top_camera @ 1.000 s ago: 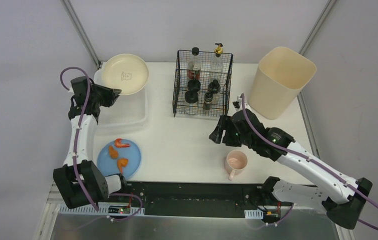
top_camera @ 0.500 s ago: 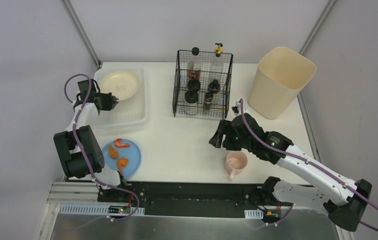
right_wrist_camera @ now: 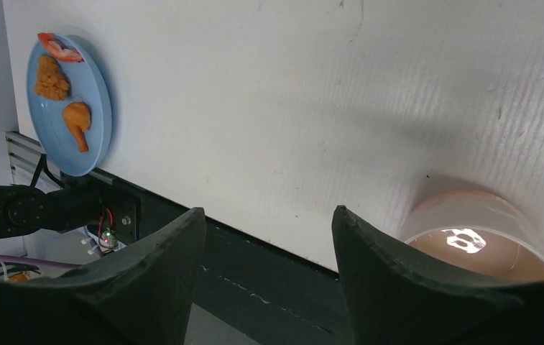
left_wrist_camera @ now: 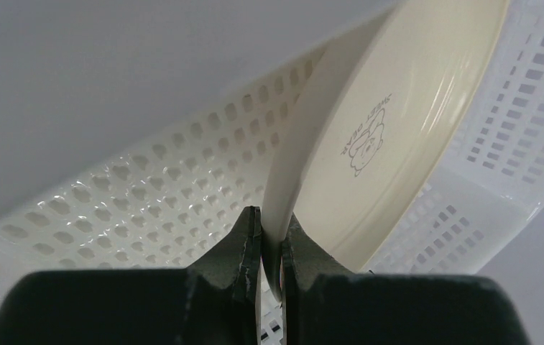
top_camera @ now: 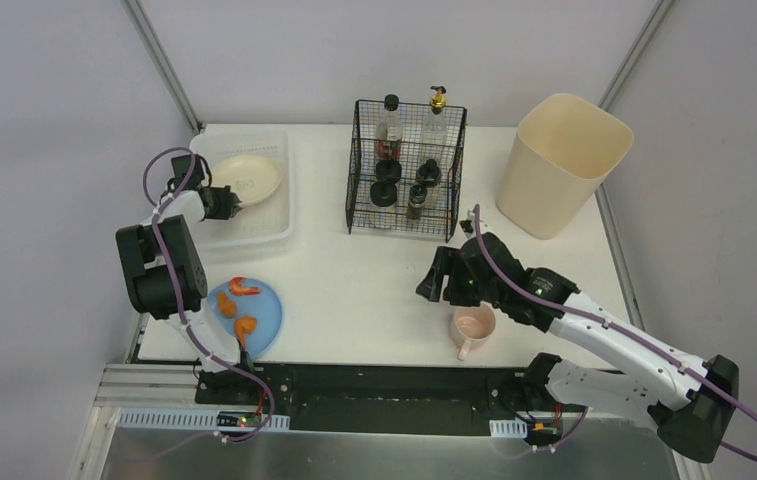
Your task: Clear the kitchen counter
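Kitchen counter [top_camera: 354,285]: left gripper [left_wrist_camera: 272,224] clamps "SWEET BEAR" plate [left_wrist_camera: 398,129] rim; right gripper [right_wrist_camera: 267,219] partly open, empty.

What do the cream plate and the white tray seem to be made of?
Cream plate: probably glazed ceramic or melamine; glossy, with sharp highlights and a printed logo. White tray: likely plastic; translucent, slightly shiny, walls pierced by moulded slots.
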